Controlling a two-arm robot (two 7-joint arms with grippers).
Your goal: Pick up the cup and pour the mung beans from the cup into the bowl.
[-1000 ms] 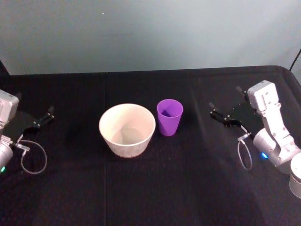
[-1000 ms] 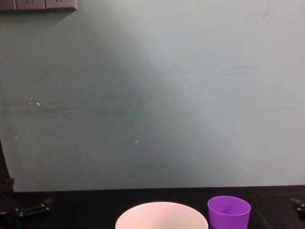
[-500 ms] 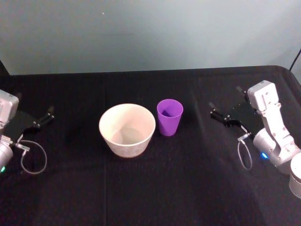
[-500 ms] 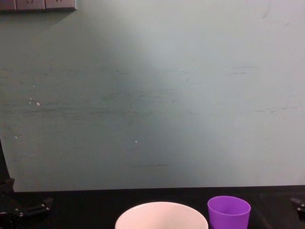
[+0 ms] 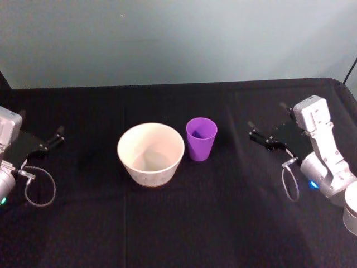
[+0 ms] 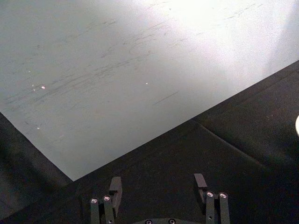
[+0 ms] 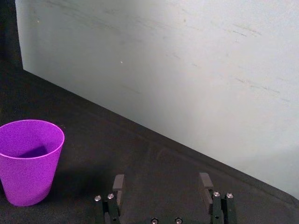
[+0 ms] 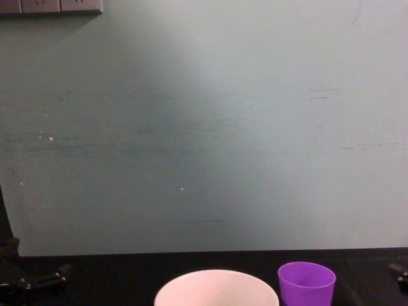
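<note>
Black-clothed table (image 5: 167, 229) carries 2 things: white bowl (image 5: 150, 173), upright, approx mid-table, & purple cup (image 5: 201, 139), upright just beside bowl's right side, a bit farther back, w/ thin gap between.

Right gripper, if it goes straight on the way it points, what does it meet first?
Probably nothing: the right gripper aims past the purple cup, over bare black table toward the wall.

Grey arms (image 5: 322, 142) (image 5: 6, 131); black end effectors (image 5: 266, 115) (image 5: 40, 123); looped cables (image 5: 289, 184) (image 5: 40, 188)
</note>
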